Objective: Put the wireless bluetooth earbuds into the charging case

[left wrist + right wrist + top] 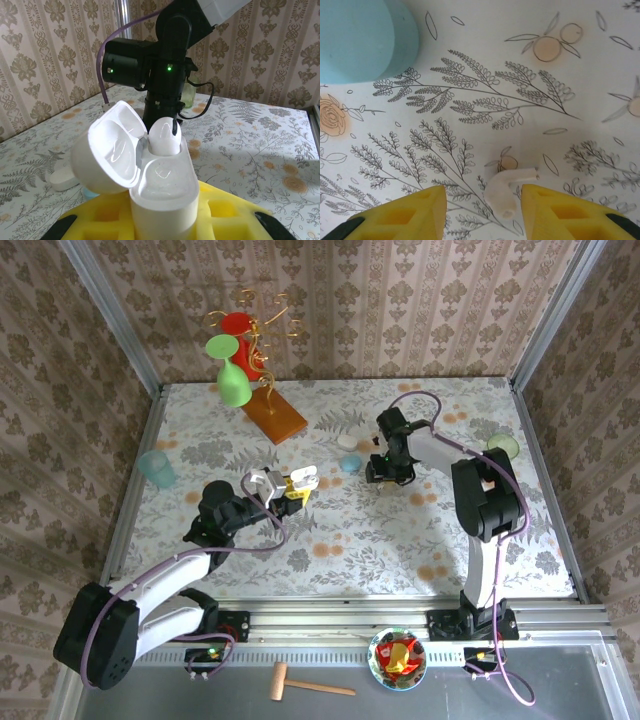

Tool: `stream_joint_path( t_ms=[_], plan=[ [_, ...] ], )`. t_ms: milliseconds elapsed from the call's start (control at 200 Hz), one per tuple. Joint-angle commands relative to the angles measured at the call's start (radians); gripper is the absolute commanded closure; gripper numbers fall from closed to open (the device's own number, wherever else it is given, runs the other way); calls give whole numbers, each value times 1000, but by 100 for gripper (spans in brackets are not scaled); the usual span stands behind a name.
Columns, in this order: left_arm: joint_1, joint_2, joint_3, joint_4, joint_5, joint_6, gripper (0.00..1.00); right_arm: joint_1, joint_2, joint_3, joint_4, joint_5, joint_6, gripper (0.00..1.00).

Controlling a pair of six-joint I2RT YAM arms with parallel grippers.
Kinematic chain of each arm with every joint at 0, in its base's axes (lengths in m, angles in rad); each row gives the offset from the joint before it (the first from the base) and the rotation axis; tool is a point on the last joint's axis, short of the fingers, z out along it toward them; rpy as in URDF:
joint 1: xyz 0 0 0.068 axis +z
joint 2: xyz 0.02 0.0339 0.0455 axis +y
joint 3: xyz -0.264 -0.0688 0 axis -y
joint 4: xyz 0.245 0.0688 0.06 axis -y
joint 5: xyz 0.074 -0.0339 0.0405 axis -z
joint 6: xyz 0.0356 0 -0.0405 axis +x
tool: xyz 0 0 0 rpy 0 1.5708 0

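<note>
Pinches the charging case (165, 192) in the left tool (293, 486) (lid open) — one white earbud (164, 137) seated inside. Straddles another earbud (504, 194), loose on the desk (470, 75), with the right tool (482, 206) spread.

Probably a lab test booth: aluminium rails (330, 612), wallpapered panels (400, 300), floral-print table (350, 540).

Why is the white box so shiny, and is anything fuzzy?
Left wrist view: light glints off the glossy open white charging case, and a grey shadow lies across the flowery tablecloth. Right wrist view: the pale blue rounded case in the corner looks fuzzy, while the tiny white bent earbud is sharp.
</note>
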Motion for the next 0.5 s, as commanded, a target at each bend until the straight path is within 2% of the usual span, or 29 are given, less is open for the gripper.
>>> stream_joint_path(
  t_ms=[0,270,495],
  plan=[
    [6,5,-1,43,14,-2,93,1,40,36,-1,-21,-69,56],
    [6,12,2,42,15,-6,93,2,75,34,-17,-9,-92,56],
    [6,26,6,53,19,-8,93,7,11,-25,-32,-4,-63,60]
  ],
)
